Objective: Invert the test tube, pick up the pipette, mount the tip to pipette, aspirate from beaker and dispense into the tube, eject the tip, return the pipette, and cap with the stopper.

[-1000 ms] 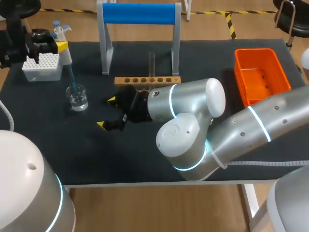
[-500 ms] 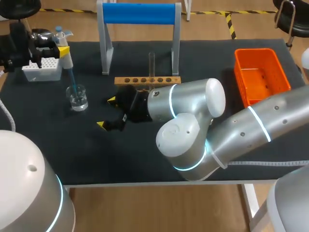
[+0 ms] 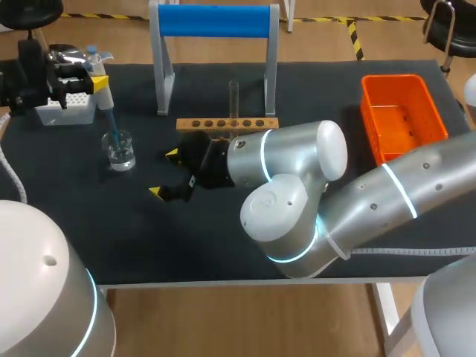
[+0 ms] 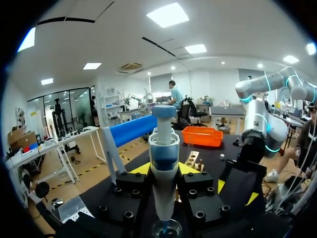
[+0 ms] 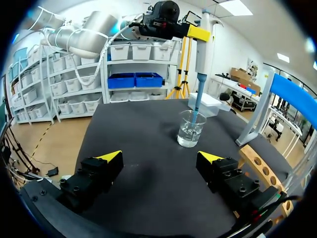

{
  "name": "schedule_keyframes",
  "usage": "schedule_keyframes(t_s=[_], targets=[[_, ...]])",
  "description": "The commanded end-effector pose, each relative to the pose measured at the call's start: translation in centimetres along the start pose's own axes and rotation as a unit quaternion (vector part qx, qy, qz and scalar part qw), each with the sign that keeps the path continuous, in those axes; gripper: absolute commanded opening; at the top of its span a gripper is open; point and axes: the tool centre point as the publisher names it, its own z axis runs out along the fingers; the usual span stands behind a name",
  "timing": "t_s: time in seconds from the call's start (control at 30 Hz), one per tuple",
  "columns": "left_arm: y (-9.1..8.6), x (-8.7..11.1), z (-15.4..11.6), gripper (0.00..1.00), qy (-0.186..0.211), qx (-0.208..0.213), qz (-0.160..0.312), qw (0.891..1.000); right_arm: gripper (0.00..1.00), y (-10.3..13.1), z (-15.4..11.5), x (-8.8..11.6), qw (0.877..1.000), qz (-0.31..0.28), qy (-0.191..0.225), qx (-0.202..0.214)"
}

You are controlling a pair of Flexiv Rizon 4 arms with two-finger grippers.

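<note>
My left gripper [image 3: 94, 79] at the far left is shut on the white pipette [image 3: 104, 93], holding it upright. The pipette's blue tip dips into the clear beaker [image 3: 120, 149] of liquid. In the left wrist view the pipette [image 4: 164, 153] stands between the yellow-tipped fingers of the left gripper [image 4: 165, 171], with the beaker [image 4: 166, 229] right below. A glass test tube [image 3: 233, 97] stands upright in the wooden rack [image 3: 227, 123]. My right gripper [image 3: 164, 173] hovers open in front of the rack, with nothing in it. From the right wrist view, the right gripper [image 5: 159, 159] faces the beaker [image 5: 190, 129] and pipette [image 5: 202, 47].
A white tip box [image 3: 64, 104] sits at the far left behind the beaker. A stand with a blue bar [image 3: 214, 21] rises behind the rack. An orange bin [image 3: 401, 111] stands at the right. My right arm's bulky joints [image 3: 297, 186] cover the table's middle.
My left arm's wrist has moved down a little, while the pipette's tip stays in the beaker. The right arm has not moved.
</note>
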Motion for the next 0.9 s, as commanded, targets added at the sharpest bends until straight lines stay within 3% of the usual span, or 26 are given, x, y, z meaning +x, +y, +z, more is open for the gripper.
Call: schedule_keyframes(t_s=[0.03, 0.9], targets=[[0.16, 0.03, 0.18, 0.0, -0.003, 0.0, 0.001, 1.0, 1.0, 0.08, 0.08, 0.07, 1.0, 0.0, -0.001, 0.002], [0.9, 0.12, 0.3, 0.0, -0.001, -0.008, -0.004, 1.0, 1.0, 0.08, 0.08, 0.07, 1.0, 0.0, -0.001, 0.002]])
